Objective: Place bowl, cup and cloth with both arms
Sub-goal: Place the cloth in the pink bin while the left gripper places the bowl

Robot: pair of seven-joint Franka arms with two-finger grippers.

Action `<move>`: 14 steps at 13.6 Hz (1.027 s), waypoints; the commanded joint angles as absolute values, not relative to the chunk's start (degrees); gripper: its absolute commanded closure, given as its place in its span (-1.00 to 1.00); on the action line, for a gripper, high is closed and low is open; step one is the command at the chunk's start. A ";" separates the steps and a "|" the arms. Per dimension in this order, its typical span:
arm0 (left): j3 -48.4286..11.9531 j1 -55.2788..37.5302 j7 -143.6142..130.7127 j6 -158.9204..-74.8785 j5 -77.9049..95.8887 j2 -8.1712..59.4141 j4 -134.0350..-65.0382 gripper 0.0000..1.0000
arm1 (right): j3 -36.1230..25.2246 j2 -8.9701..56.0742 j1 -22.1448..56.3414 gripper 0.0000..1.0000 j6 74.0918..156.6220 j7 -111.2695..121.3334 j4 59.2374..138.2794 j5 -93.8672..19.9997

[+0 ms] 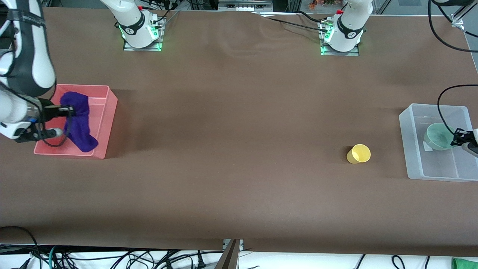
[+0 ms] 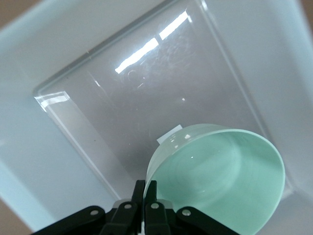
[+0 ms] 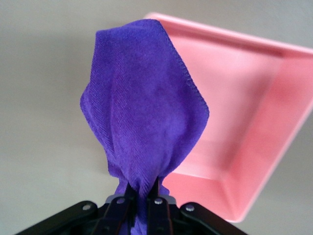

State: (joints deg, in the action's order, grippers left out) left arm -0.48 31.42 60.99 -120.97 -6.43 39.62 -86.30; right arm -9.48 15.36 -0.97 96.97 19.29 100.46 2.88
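My left gripper is shut on the rim of the pale mint-green bowl and holds it tilted over the clear plastic bin. The bowl and the gripper also show in the left wrist view. My right gripper is shut on the purple cloth, which hangs over the pink tray. The cloth droops from the gripper in the right wrist view. The yellow cup stands upright on the table beside the clear bin.
The clear bin stands at the left arm's end of the table and holds nothing on its floor. The pink tray stands at the right arm's end. Brown table cover between them. Cables lie along the edge nearest the camera.
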 commanded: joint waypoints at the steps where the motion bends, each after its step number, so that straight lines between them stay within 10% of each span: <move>1: -1.41 33.05 62.58 -121.89 -4.84 42.44 -83.94 1.00 | -12.82 14.94 -0.79 1.00 97.29 21.53 104.05 4.92; 3: -1.41 33.13 62.66 -124.79 -4.75 43.06 -84.02 -0.65 | -15.63 15.12 -0.79 1.00 100.09 21.53 107.12 5.27; 4: -1.49 33.13 62.67 -124.37 -4.66 42.63 -84.02 -1.00 | -16.86 15.29 -0.79 1.00 101.93 21.62 108.70 5.36; 7: -3.16 32.78 62.40 -116.94 -4.66 38.43 -84.02 -1.00 | -18.46 15.47 -0.79 0.87 106.25 22.06 113.11 5.62; 9: -7.62 32.61 60.83 -108.93 -4.75 33.95 -83.76 -1.00 | -18.46 15.82 -0.79 -0.99 106.70 22.06 112.59 5.45; 14: -12.39 24.98 47.24 -106.61 -5.71 30.76 -84.28 -1.00 | -13.38 13.98 -0.18 -1.00 103.90 21.62 105.32 3.78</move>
State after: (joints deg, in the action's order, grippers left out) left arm -12.73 28.61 52.69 -106.62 -5.75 30.77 -82.81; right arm -16.59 15.87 -0.48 106.49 21.35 108.43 4.60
